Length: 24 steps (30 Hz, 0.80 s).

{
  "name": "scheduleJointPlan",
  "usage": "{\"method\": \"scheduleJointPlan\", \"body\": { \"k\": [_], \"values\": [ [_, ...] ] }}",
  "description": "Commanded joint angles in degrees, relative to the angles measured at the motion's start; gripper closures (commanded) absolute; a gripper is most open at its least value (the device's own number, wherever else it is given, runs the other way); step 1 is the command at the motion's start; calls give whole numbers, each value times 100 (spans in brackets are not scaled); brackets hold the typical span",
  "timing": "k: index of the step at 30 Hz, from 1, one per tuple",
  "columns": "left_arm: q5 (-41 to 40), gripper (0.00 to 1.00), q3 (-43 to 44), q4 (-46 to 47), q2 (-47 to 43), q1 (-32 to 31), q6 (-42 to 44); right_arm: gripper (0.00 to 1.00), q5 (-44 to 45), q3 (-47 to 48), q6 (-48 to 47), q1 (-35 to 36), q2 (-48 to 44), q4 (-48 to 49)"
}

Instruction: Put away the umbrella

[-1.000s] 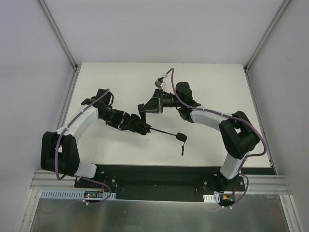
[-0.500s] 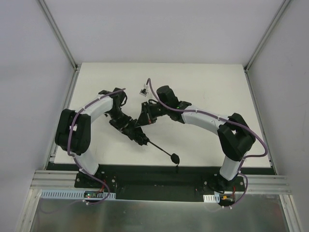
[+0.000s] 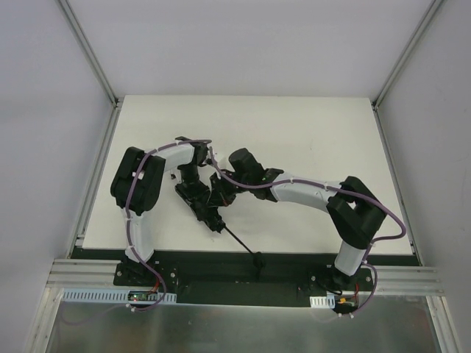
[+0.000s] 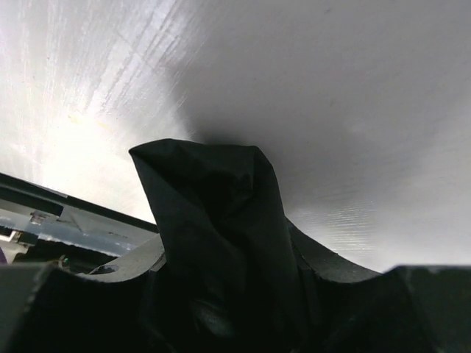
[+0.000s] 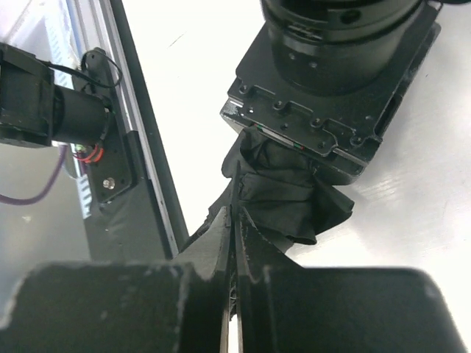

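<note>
At the bottom centre of the top view, the umbrella's [image 3: 238, 240] small knob [image 3: 257, 259] sits at the table's near edge, by the black rail [image 3: 191, 266]. Its thin shaft slants up and left to the bunched black cloth [image 4: 213, 220] in the middle of the frame, where both arms meet. The left gripper [image 4: 228, 301] is partly closed around that cloth, which fills the gap between its jaws and sticks out past them. The right gripper [image 5: 232, 220] is pinched fully together, its tips on a fold of the same cloth, just beside the left gripper's body. Beyond them lies the white table [image 3: 309, 132].
</note>
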Motion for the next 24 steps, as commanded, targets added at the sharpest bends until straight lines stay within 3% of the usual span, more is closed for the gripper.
{"method": "scheduleJointPlan", "body": {
  "k": [1,12,20,24],
  "values": [
    [-223,100,350,-25,458,-59,411,100,83,259,-927,75,-317,460],
    [927,100,756,142,1179,107,1327,100,258,805,-2070,514,210,-516],
    [402,100,1054,-393,1267,160,1423,100,811,1173,-2677,778,518,-1043],
    [252,100,1318,-745,1329,151,1424,100,1663,1569,-3037,971,729,-1658]
  ]
}}
